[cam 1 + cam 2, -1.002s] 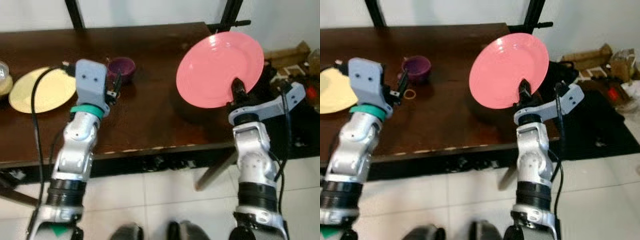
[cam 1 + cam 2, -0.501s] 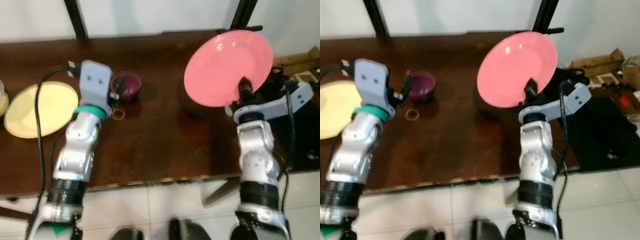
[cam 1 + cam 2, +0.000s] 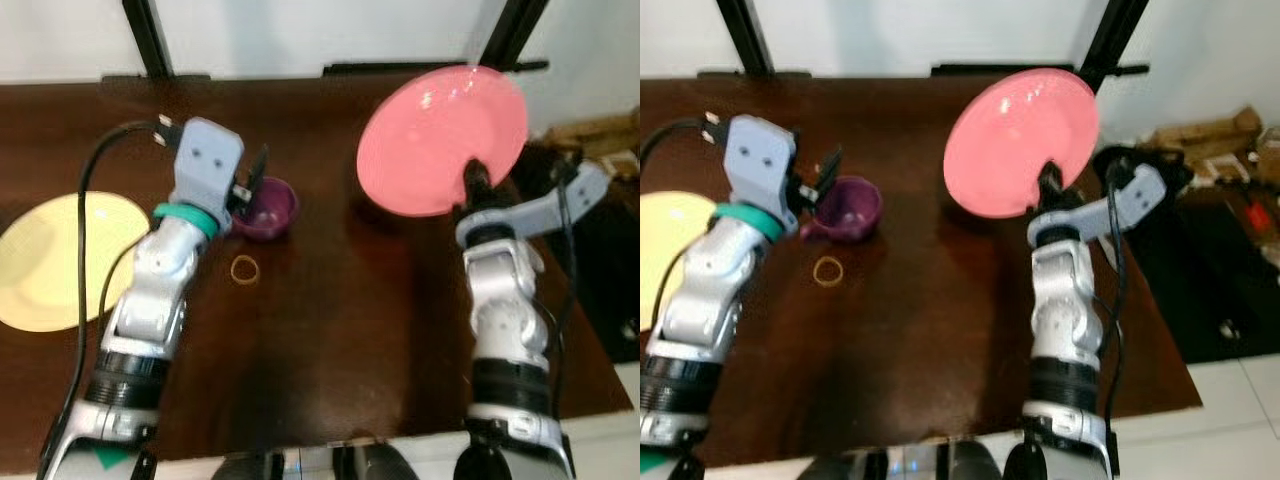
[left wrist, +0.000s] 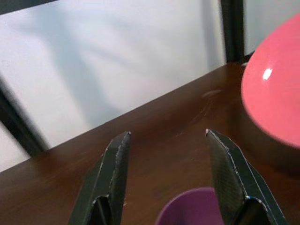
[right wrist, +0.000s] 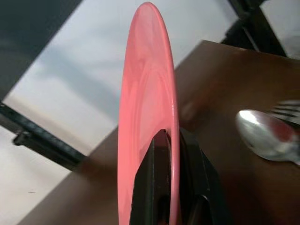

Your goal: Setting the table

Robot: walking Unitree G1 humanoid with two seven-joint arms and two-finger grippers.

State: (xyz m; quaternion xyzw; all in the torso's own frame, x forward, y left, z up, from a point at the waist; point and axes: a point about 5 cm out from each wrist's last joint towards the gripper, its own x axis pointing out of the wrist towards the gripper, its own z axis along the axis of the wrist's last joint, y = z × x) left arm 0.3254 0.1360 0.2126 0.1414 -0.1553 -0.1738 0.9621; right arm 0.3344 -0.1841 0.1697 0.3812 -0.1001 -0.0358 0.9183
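your view closed in on the dark table (image 3: pixel 330 330). the right gripper (image 3: pixel 474 180) still pinched the tilted pink plate (image 3: pixel 440 135) above it, not yet set down. the left gripper (image 4: pixel 164 176), fingers spread, hovered by the purple cup (image 3: pixel 265 207), left of the plate.

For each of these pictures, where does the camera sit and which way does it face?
Left and right eye views: on the head, looking down at the table; both silver arms show.
Left wrist view: on the left wrist, looking along the open left gripper over the purple cup.
Right wrist view: on the right wrist, looking along the right gripper clamping the pink plate edge-on; a spoon lies beside it.
Shared: all show the plate.
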